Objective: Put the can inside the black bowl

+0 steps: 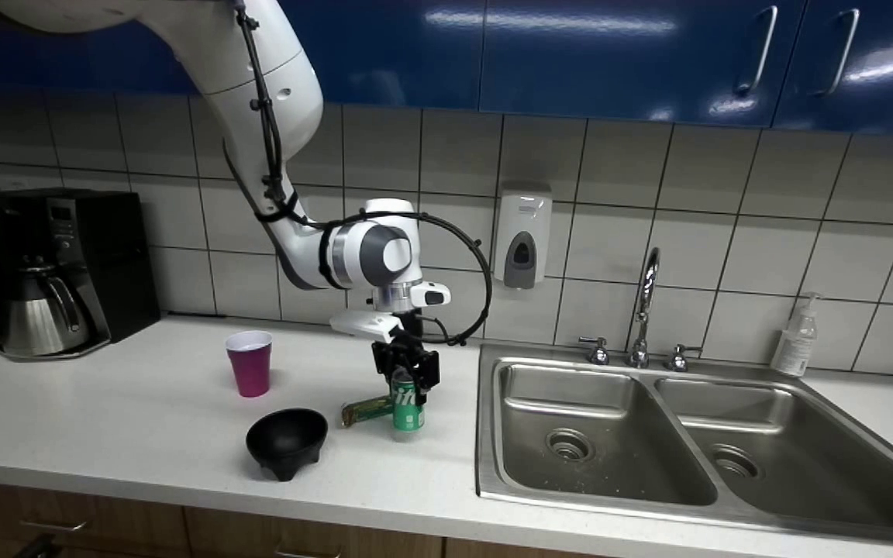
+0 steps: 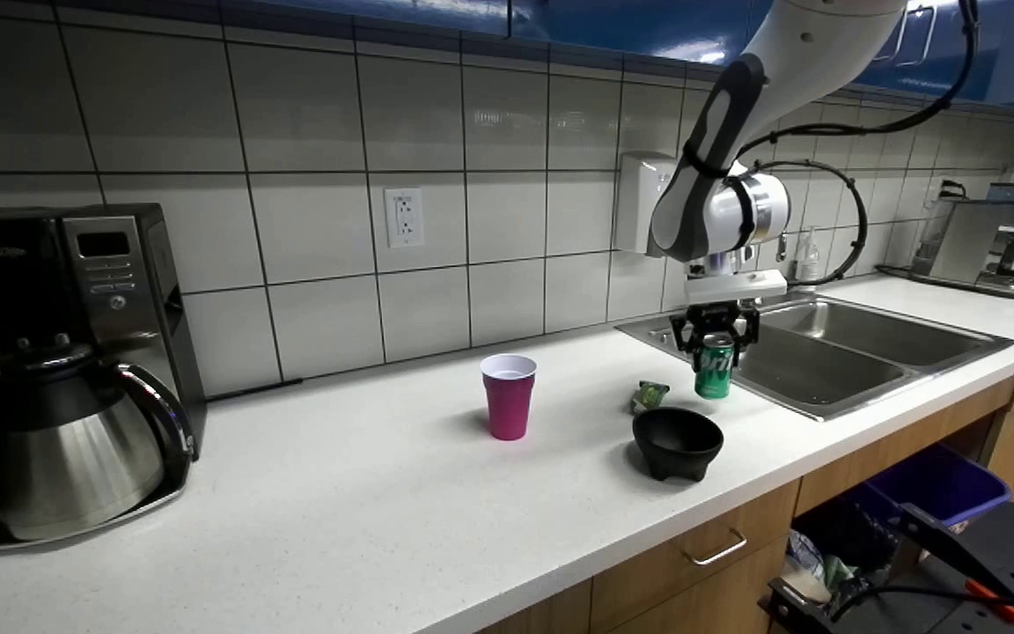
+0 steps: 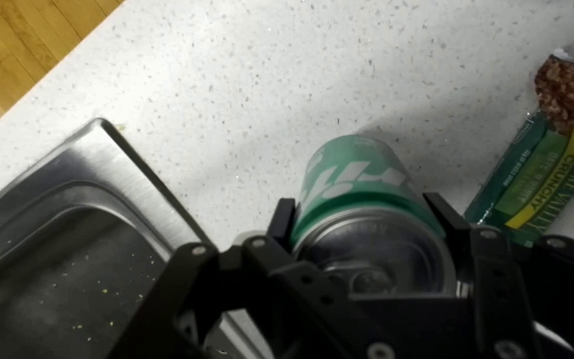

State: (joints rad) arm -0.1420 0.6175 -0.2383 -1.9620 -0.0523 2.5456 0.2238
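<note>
The green can (image 1: 408,416) with a silvery top is upright between the fingers of my gripper (image 1: 406,393). It also shows in an exterior view (image 2: 715,380) and in the wrist view (image 3: 359,172). In the wrist view both fingers of the gripper (image 3: 359,207) lie against the can's sides near its top. The gripper (image 2: 717,361) points down. Whether the can's base touches the counter is hard to tell. The black bowl (image 1: 287,438) stands on the counter toward the front edge, apart from the can. The bowl also shows in an exterior view (image 2: 677,443) and is out of the wrist view.
A green granola bar (image 1: 367,411) lies right beside the can; it shows in the wrist view (image 3: 541,174) too. A pink cup (image 1: 251,368) stands farther back. The sink (image 1: 487,434) is close on the can's other side. A coffee maker (image 2: 133,291) stands against the wall.
</note>
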